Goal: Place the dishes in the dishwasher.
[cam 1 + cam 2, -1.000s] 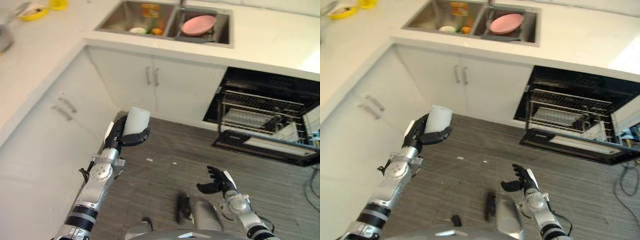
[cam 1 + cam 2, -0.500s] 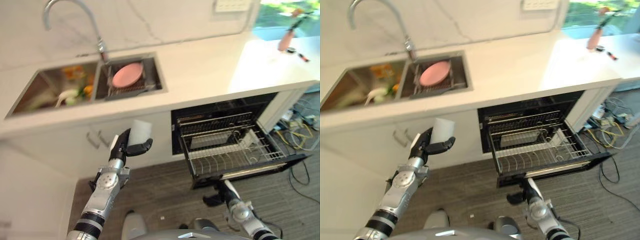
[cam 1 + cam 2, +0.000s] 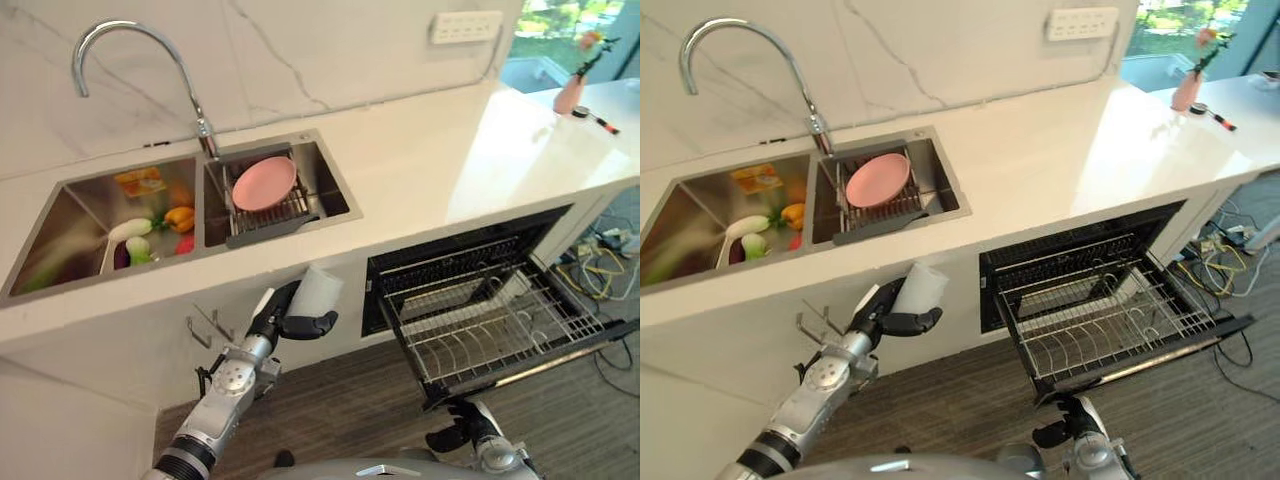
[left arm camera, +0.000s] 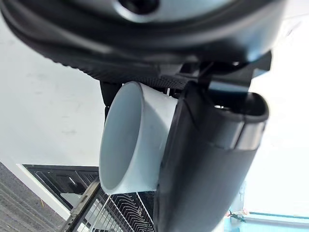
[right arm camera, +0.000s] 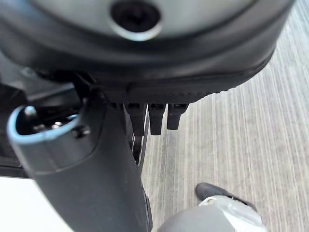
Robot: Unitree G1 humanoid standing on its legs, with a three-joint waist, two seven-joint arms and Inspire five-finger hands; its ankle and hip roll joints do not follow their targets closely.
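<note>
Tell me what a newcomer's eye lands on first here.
The left hand holds a white cup up in front of the white cabinets below the sink. To its right the dishwasher stands open, its wire rack pulled out. A pink plate leans in the sink's right basin.

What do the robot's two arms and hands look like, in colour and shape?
The left arm is silver-grey metal, built of rounded segments, with a black ribbed band low down. Its left hand is dark, with black fingers and a white cover on the back. The right hand is dark as well, on a silver-grey wrist. In the right wrist view its fingers are black and blocky.
</note>
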